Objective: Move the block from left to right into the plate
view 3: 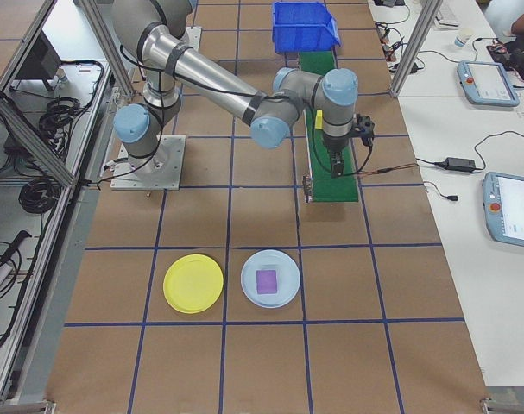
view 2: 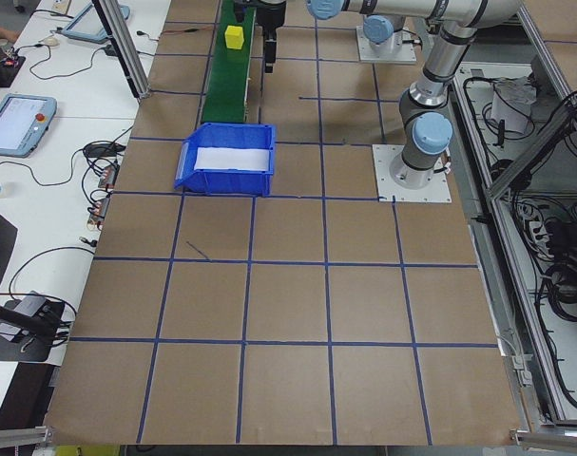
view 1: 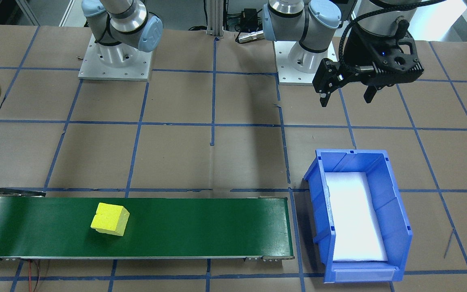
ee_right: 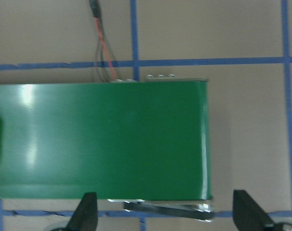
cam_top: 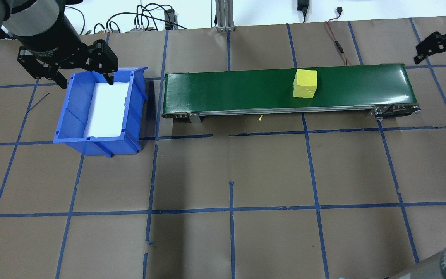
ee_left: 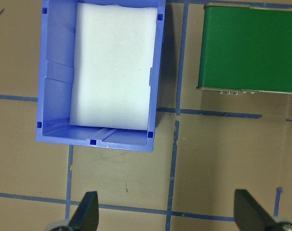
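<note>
overhead exterior: block [cam_top: 305, 83] on belt [cam_top: 246, 91], toward right gripper [cam_top: 438, 48], fingers spread, empty, at belt's end. left gripper [cam_top: 70, 71] spread over bin [cam_top: 101, 110]. risk: you close late, block rides off; plate [view 3: 192, 283] well apart.

Block [cam_top: 305, 83] on conveyor [cam_top: 246, 93], bin [cam_top: 101, 135] left — plate [view 3: 192, 283] apart

I see the small yellow foam cube block [cam_top: 305, 83] sitting flat on the green belt, right of centre in the overhead view and left of centre in the front-facing view, slightly rotated there. The round bright yellow plastic plate [view 3: 192, 283], flat with a low rim, lies empty on the brown table, lower left of centre in the right-side view.
</note>
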Robot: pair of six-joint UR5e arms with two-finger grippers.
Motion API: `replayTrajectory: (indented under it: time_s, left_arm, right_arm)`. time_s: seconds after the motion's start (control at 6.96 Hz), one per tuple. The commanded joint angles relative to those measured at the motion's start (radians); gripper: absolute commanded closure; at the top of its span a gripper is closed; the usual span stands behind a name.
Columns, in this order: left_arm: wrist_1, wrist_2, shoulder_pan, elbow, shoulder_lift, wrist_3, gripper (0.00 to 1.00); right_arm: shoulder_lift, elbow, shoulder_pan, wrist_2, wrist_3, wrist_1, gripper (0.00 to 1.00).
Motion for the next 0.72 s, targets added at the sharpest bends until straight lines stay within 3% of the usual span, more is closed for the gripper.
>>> replayTrajectory:
  time_s: [0.0,0.14,0.29,0.57]
  left_arm:
    - [0.0,0.0,0.0,0.0,0.0,0.0,0.0]
    - [0.0,0.0,0.0,0.0,0.0,0.0,0.0]
    - [0.0,0.0,0.002,0.0,0.0,0.003,0.0]
    - [0.006,0.0,0.002,-0.001,0.0,0.008,0.0]
  right_arm:
    - [0.037,-0.002,0.065,0.19,0.203,0.001,0.0]
    - [0.07,0.006,0.094,0.263,0.251,0.007,0.0]
    - [0.088,0.035,0.094,0.341,0.235,0.074,0.0]
    - [0.116,0.045,0.094,0.354,0.215,0.067,0.01]
